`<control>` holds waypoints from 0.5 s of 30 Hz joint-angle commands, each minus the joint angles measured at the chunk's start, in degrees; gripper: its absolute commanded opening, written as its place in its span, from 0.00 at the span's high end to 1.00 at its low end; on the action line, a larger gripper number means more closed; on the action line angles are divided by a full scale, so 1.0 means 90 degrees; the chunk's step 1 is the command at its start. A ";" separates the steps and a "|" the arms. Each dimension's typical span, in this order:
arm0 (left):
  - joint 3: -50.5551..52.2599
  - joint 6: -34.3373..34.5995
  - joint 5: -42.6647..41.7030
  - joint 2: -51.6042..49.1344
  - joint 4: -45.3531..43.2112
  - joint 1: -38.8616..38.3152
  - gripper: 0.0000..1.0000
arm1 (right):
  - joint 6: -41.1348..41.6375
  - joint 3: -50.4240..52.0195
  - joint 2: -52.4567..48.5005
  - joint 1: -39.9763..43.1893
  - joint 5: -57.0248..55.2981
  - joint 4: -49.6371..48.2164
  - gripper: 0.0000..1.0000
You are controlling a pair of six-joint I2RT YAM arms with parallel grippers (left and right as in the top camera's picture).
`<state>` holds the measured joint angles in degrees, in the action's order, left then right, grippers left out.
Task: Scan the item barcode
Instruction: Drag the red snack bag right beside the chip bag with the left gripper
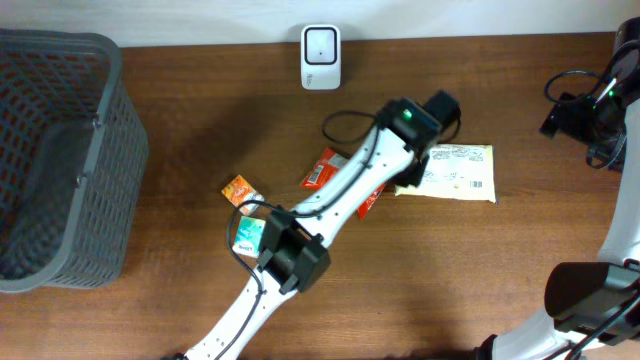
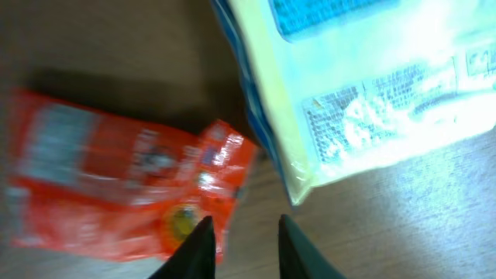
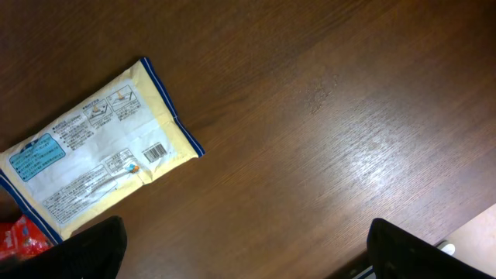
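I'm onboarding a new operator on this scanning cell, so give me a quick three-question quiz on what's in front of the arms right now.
1. True or false: the yellow packet lies with its barcode facing up.
2. Which stands at the far left in the overhead view? A) a grey basket B) a kettle C) a cardboard box
3. Fill in: the right gripper has its jaws ____, with nothing between them.

Key: 1 true; 2 A; 3 open.
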<state>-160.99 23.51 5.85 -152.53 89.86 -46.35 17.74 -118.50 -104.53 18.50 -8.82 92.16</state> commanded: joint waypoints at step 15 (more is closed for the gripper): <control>0.1872 -0.0675 -0.1511 -0.0041 -0.0075 0.1501 1.00 | -0.0036 -0.0036 -0.0029 -0.0012 -0.0097 0.0000 0.02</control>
<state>-148.14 20.25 -0.82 -152.55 92.09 -31.46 17.74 -118.50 -104.53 18.50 -8.80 92.16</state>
